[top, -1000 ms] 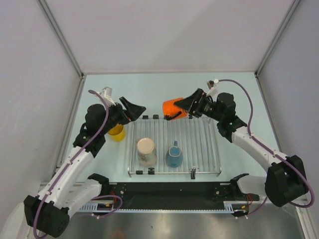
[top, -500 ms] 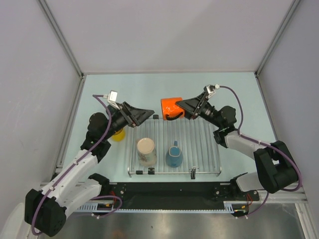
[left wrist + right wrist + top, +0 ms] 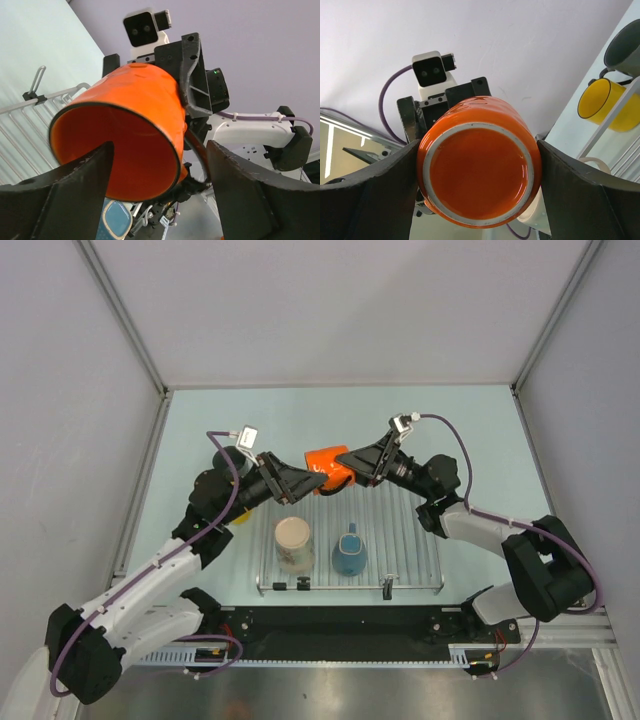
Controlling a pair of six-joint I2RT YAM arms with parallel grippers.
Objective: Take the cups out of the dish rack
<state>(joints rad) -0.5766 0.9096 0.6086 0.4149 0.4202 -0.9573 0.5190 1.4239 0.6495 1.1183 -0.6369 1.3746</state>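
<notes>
Left arm: swings in from the left since a second ago; left gripper (image 3: 303,483) now meets the orange mug (image 3: 326,462), which has travelled leftward over the far edge of the dish rack (image 3: 405,540).
Orange mug: airborne on its side, mouth toward the left arm, base toward the right.
Right gripper (image 3: 352,468): fingers clamped on the mug's sides near the base.
Left gripper fingers: spread, one at the mug's mouth, one outside the wall; not yet closed.
Assessment: looks like a handover; release by the right arm before the left closes would risk dropping the mug.
Rack contents: cream mug (image 3: 292,543) and blue mug (image 3: 348,552), both near-side.
Off the rack: yellow mug (image 3: 601,104) and dark mug (image 3: 624,44), on the table left of the rack.
Obstruction: both unloaded mugs sit close beside the left arm.
</notes>
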